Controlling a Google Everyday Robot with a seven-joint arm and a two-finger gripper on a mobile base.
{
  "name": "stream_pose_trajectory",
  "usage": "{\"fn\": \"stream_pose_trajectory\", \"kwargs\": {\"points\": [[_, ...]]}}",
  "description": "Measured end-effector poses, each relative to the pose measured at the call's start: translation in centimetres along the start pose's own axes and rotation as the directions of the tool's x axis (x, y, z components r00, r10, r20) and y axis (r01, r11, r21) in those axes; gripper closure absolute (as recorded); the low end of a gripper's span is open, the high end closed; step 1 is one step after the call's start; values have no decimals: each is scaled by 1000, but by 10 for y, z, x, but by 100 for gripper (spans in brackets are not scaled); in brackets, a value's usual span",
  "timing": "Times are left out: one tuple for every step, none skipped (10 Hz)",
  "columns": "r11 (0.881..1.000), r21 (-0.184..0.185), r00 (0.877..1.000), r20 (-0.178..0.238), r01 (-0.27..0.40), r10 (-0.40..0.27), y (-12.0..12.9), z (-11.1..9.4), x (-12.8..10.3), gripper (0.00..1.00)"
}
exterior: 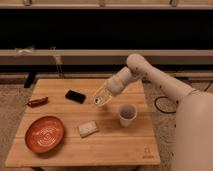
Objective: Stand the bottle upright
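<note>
The gripper (106, 92) is tilted above the wooden table (115, 146), left of the white cup (127, 114).

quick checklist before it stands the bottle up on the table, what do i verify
1. Bottle upright: cannot tell, nor whether there is a bottle in the gripper.
2. Grip secure: cannot tell.
3. Bare wood to set it on: ok, between the black phone and the white cup.
4. Cup apart from gripper: ok, though near.
5. Phone apart from gripper: ok.
</note>
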Motion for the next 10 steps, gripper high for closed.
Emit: {"fn": "stream_pose_trajectory", "kwargs": {"points": [[1000,2,1000,-4,-15,15,7,-5,1,100],[1000,-3,1000,-4,-24,24,11,-6,3,100],[999,-5,999,-3,-33,33,14,-7,4,100],[999,-4,999,0,-45,45,18,-9,6,100],[998,-1,998,9,-61,61,23,-10,10,100],[997,6,997,28,-75,75,25,-11,14,100],[996,10,996,42,-85,85,26,-11,16,100],[995,18,993,63,-98,97,27,-11,20,100],[994,26,992,72,-109,107,30,-12,23,100],[992,32,989,80,-123,120,34,-14,27,100]]}}
